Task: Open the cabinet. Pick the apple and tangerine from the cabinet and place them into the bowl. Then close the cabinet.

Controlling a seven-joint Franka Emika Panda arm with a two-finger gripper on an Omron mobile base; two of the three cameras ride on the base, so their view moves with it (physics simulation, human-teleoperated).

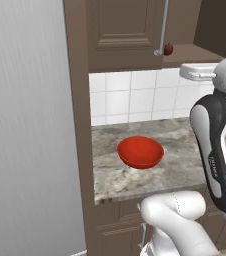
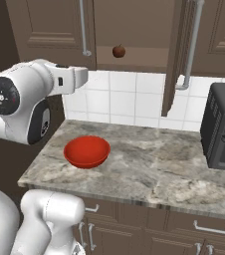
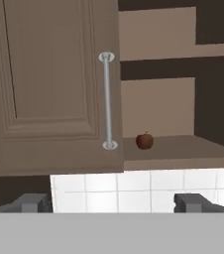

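The cabinet [image 3: 49,84] hangs above the counter, its left door shut and its right door [image 2: 176,55] swung open edge-on. A dark red apple [image 3: 144,141] sits near the front of the lower shelf, just right of the left door's silver handle [image 3: 107,99]; the apple [image 1: 168,48] [image 2: 118,51] also shows in both base views. The tangerine is hidden. Below, the red bowl [image 1: 140,161] [image 2: 87,160] stands empty on the counter. My gripper [image 3: 114,203] is open and holds nothing, in front of and below the shelf, aimed at the cabinet.
A black oven-like appliance [image 2: 224,127] stands on the right end of the marble counter [image 2: 149,164]. A tall grey panel [image 1: 30,125] walls off the left side. White tiles [image 2: 124,99] back the counter. Base cabinets [image 2: 184,229] sit below.
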